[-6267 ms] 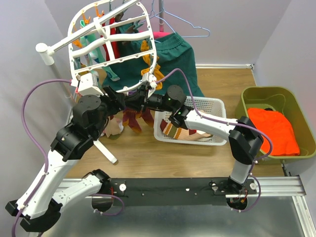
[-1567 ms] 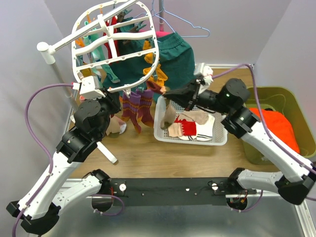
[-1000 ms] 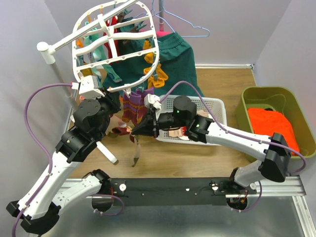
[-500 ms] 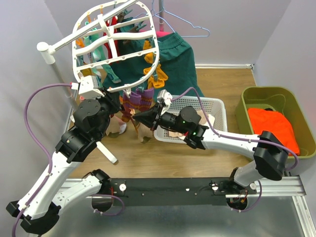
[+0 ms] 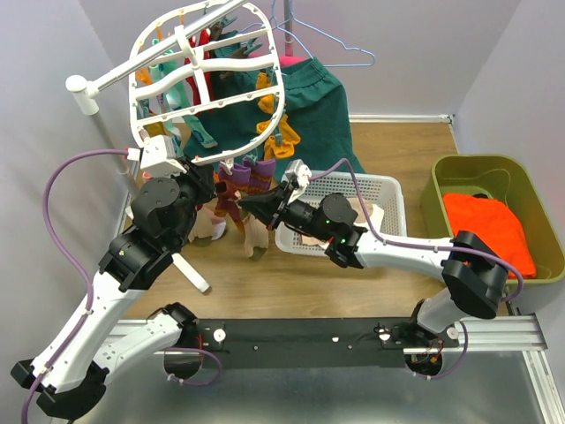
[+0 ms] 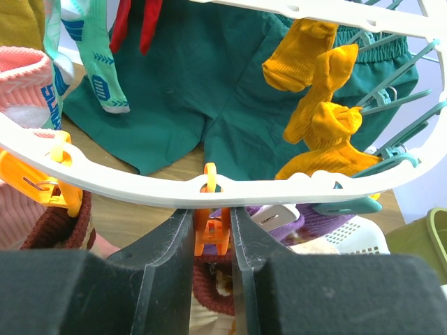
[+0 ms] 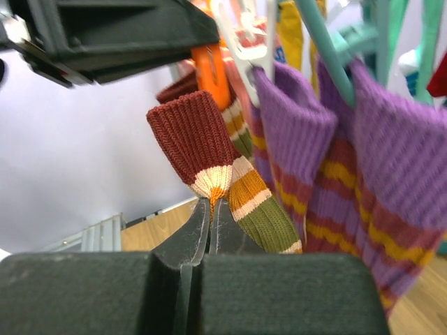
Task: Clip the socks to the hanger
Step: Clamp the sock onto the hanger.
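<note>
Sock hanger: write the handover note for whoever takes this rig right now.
Left gripper: shut on an orange clip on the hanger rim.
Right gripper: shut on a maroon striped sock, cuff up near that clip.
Done: purple striped socks and mustard socks hang from the hanger.
Left: get this cuff into the clip, then the rest from the white basket.

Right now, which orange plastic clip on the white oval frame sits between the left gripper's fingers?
The middle orange plastic clip on the white frame's rim, pinched by the left gripper; the other orange clip, further left, is outside the fingers.
</note>
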